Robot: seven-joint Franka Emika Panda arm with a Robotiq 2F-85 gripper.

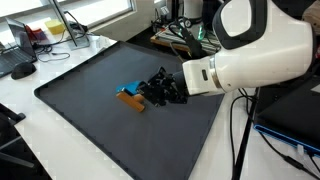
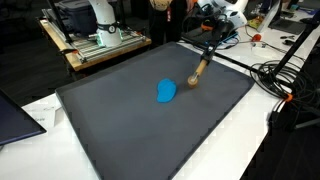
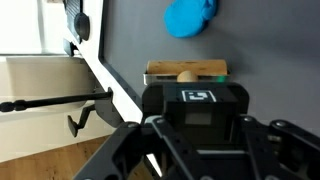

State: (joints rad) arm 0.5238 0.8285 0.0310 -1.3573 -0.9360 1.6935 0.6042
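Note:
A wooden stick-like tool (image 2: 199, 70) leans over the dark mat (image 2: 150, 130), its lower end above the mat beside a blue object (image 2: 166, 91). My gripper (image 2: 210, 50) is shut on its upper end. In an exterior view the black gripper (image 1: 158, 92) reaches in from the right, with the wooden tool (image 1: 130, 101) and the blue object (image 1: 128, 88) just past it. In the wrist view the gripper body (image 3: 198, 110) fills the bottom and hides the fingertips. The wooden tool (image 3: 186, 70) shows right beyond it, and the blue object (image 3: 190, 17) lies farther on.
The mat lies on a white table (image 1: 40, 150). Cables and equipment crowd the far edge (image 1: 180, 35). A wooden rack with gear (image 2: 100, 40) stands behind the mat, a laptop (image 2: 15, 115) sits at one side, and cables (image 2: 285, 80) trail off the table.

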